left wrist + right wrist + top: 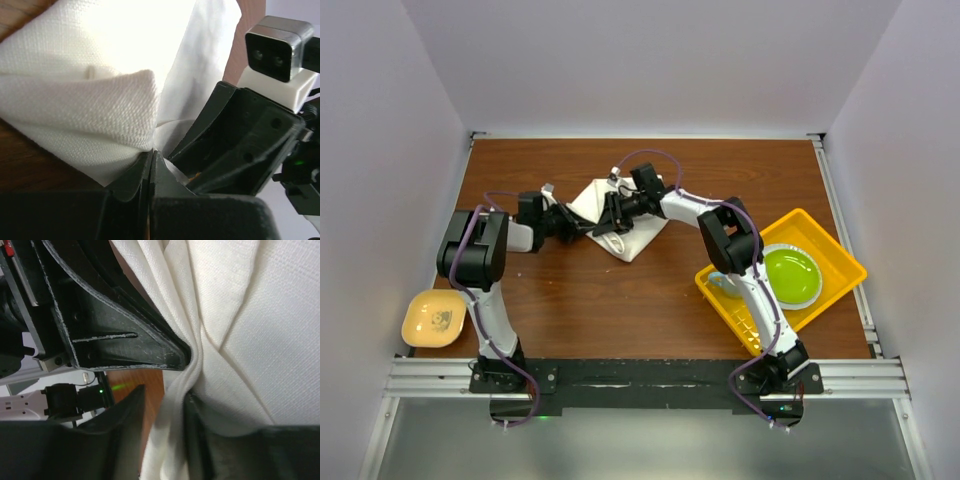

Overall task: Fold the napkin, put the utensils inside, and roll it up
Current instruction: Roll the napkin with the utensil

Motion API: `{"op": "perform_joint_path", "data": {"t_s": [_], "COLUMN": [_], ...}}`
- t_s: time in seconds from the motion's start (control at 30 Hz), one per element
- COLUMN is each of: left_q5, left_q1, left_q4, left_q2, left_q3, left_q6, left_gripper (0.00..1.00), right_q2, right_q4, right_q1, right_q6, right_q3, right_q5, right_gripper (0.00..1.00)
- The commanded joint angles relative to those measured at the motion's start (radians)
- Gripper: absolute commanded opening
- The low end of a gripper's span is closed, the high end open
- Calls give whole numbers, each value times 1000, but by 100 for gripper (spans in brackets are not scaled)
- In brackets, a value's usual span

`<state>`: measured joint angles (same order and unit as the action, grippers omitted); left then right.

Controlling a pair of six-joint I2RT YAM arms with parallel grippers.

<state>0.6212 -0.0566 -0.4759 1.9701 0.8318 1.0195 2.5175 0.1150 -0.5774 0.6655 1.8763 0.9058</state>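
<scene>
Arm bases, top view: left arm's base point(500, 372) and right arm's base point(775, 375) are bolted to a black rail point(640, 378) at the near edge of the worktop point(620, 300).
Bowl, top view: a pale yellow bowl point(433, 318) is set at the near left corner, beside the left arm.
Tray, top view: a yellow tray point(830, 250) is laid askew at the right edge; a green plate point(792, 275) is held in it, partly hidden by the right arm.
Napkin, top view: the napkin point(590, 200) is bunched into a rough triangle on the far middle of the worktop, between the two claws.
Claws, top view: the left claw point(584, 228) is extended from the left and the right claw point(606, 220) from the right; both are met at the napkin's near edge.
Left claw, left wrist view: the jaws are seen closed, with a pinch of napkin caught at their tips.
Napkin, left wrist view: thick folded layers are raised off the brown worktop just ahead of the tips.
Right claw, left wrist view: a dark finger is seen just beside, against the cloth, with its wrist camera point(277, 47) above.
Right claw, right wrist view: the fingers are held apart; a gathered ridge of napkin is passed between them, unclamped, and a strip of worktop is shown beside it.
Left claw, right wrist view: its dark tip is pressed into the gathered cloth.
</scene>
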Motion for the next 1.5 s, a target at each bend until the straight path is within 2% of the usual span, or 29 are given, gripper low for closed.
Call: {"op": "perform_joint_path", "data": {"t_s": [0.0, 0.2, 0.33, 0.5, 0.53, 0.6, 0.8, 0.97, 1.07, 1.27, 1.4, 1.47], "left_q5": [-143, -138, -140, -143, -146, -144, -147, -150, -150, -153, -155, -153], "left_q1": [0, 0, 0, 0, 0, 0, 0, 0, 0, 0, 0, 0], "left_q4": [238, 269, 287, 332, 339, 349, 382, 392, 392, 393, 396, 396], "left_q2": [53, 65, 72, 73, 75, 75, 73, 73, 73, 76, 81, 84], "left_q3": [4, 4, 12, 35, 42, 50, 75, 73, 69, 69, 75, 76], "left_q6": [-127, -150, -162, -179, -180, -183, -193, -202, -206, -214, -216, -216], "left_gripper": [0, 0, 0, 0, 0, 0, 0, 0, 0, 0, 0, 0], "right_q2": [-20, -55, -126, -187, -197, -224, -240, -244, -258, -307, -313, -319], "right_q4": [231, 455, 593, 681, 681, 661, 640, 653, 654, 609, 601, 580], "right_q1": [14, 2, -28, -94, -107, -128, -168, -161, -145, -116, -93, -79], "right_q6": [-164, -329, -486, -628, -641, -659, -656, -659, -661, -639, -621, -607], "right_q3": [86, 202, 238, 215, 189, 152, 107, 96, 75, -11, -52, -74], "right_q5": [-128, -238, -405, -582, -617, -671, -731, -785, -760, -707, -651, -619], "right_gripper": [49, 66, 75, 80, 87, 88, 84, 72, 65, 61, 51, 50]}}
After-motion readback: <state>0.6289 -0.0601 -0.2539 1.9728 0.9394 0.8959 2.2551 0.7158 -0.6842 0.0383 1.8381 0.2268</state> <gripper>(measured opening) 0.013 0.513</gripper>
